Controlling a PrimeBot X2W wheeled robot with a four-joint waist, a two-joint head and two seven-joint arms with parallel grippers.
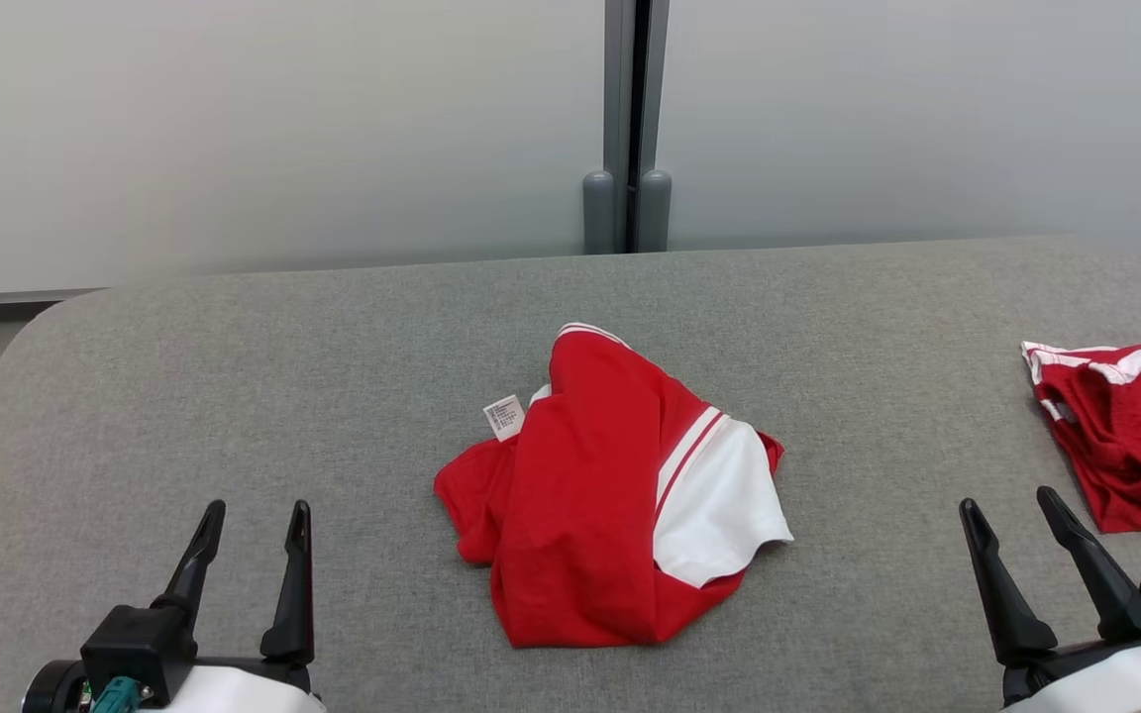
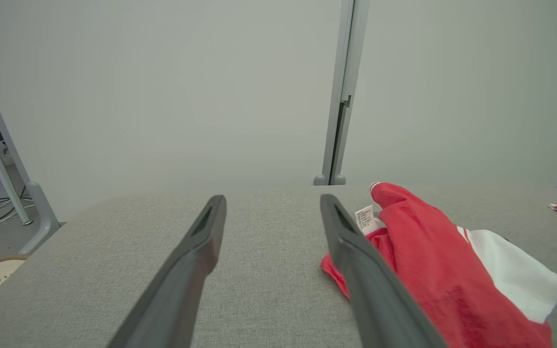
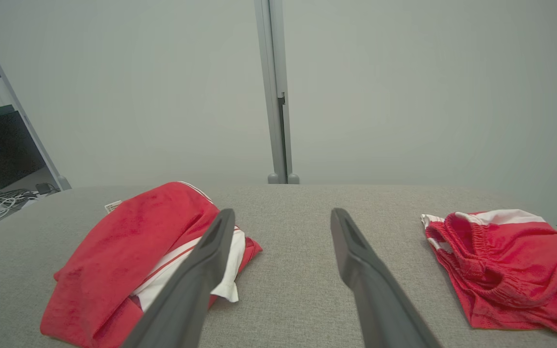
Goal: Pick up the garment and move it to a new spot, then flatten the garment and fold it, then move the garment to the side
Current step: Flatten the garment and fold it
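Even, soft bright light; faint shadows; no glare; wrist views bend at edges w/ blurry jaws.

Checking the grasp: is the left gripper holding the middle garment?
No, the left gripper stands open and empty, well apart from the garment.

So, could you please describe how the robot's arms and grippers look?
The left gripper and right gripper each have two long, tapering dark fingers on a black base, joined to a glossy white forearm. A teal connector sits by the left one's base.
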